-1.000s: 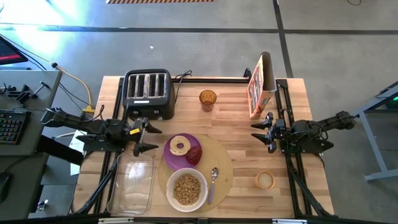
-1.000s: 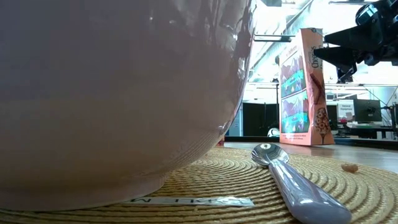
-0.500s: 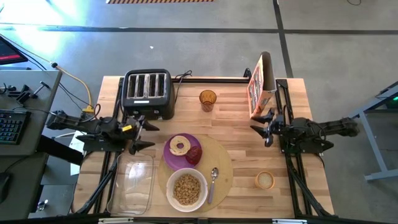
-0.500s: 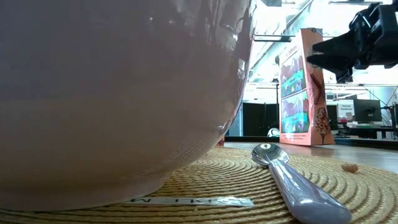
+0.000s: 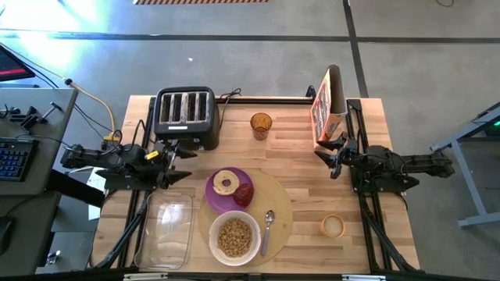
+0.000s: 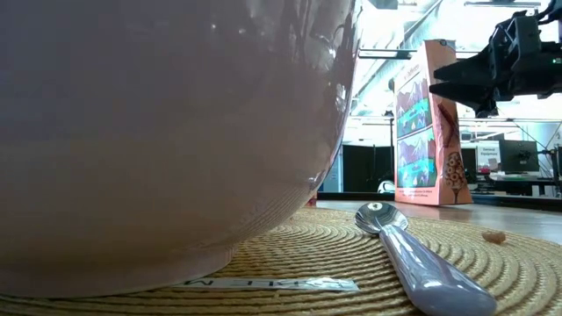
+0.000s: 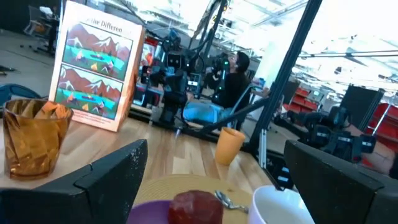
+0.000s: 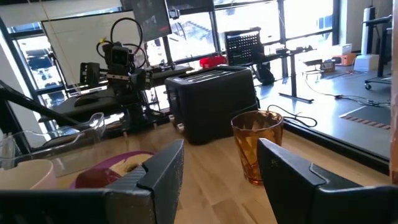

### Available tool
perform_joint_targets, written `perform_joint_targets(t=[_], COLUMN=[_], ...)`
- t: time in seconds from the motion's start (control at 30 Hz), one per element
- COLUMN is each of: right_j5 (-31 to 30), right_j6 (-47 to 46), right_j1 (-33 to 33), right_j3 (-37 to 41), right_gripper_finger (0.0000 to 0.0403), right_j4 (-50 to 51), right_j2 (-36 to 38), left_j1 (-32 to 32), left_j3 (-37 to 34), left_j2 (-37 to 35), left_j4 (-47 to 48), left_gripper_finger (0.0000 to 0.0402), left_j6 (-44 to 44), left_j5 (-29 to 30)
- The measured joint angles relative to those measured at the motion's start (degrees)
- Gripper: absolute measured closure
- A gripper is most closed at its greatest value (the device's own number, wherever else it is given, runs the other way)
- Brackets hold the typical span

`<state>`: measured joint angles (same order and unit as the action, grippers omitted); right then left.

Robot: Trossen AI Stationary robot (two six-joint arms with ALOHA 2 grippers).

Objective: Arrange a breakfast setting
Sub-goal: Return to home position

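The left jaws gape wide and the right jaws are partly open, with nothing held, as each wrist view shows. Over the last second the left arm (image 5: pixel 117 160) has drawn back toward the left edge of the counter (image 5: pixel 289 156), so the left jaws now hang just in front of the black toaster (image 5: pixel 185 117), apart from the setting. The right arm (image 5: pixel 391 165) has folded back too, bringing the right jaws up beside the cereal box (image 5: pixel 324 113). Nothing on the counter has shifted meanwhile. The round tan placemat (image 5: pixel 280 195) carries the white bowl (image 5: pixel 212 240) on the side nearest the low camera, and the purple plate (image 5: pixel 209 193) overlaps its far left part. On the plate sit the toasted bagel ring (image 5: pixel 219 181) and, just beside it, the dark red food piece (image 5: pixel 244 193). The metal spoon (image 5: pixel 267 229) lies on the mat just right of the bowl. Brown cereal (image 5: pixel 233 237) fills the bowl, and one stray cereal piece (image 6: pixel 494 236) rests on the mat. The setting looks complete to me; the retreat reads as the closing move, with only the arms' tuck to rest left.
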<state>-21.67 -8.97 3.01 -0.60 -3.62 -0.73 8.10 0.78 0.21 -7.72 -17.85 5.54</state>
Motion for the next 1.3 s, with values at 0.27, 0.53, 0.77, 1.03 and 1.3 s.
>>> perform_joint_targets(t=[0.27, 0.53, 0.77, 1.03, 1.3], right_j5=[-0.26, -0.20, -0.17, -0.13, 0.22], right_j6=[0.01, 0.00, 0.02, 0.00, 0.00], right_j1=[-0.02, -0.02, -0.02, -0.02, -0.02], right_j3=[0.02, 0.04, 0.04, 0.07, 0.09], right_gripper_finger=[0.0214, 0.0214, 0.0214, 0.0214, 0.0214], right_j4=[-0.20, -0.28, -0.33, -0.35, -0.37], right_j2=[0.00, 0.00, 0.00, 0.00, 0.00], left_j1=[0.00, 0.00, 0.00, 0.00, 0.00], left_j3=[-0.02, -0.02, -0.02, -0.04, -0.07], left_j2=[0.00, 0.00, 0.00, 0.15, 0.15], left_j4=[1.43, 1.55, 1.56, 1.56, 1.56], left_gripper_finger=[0.0035, 0.0035, 0.0035, 0.0035, 0.0035], left_j6=[-0.01, 0.00, -0.02, -0.01, 0.00], left_j5=[0.00, 0.00, 0.00, 0.00, 0.00])
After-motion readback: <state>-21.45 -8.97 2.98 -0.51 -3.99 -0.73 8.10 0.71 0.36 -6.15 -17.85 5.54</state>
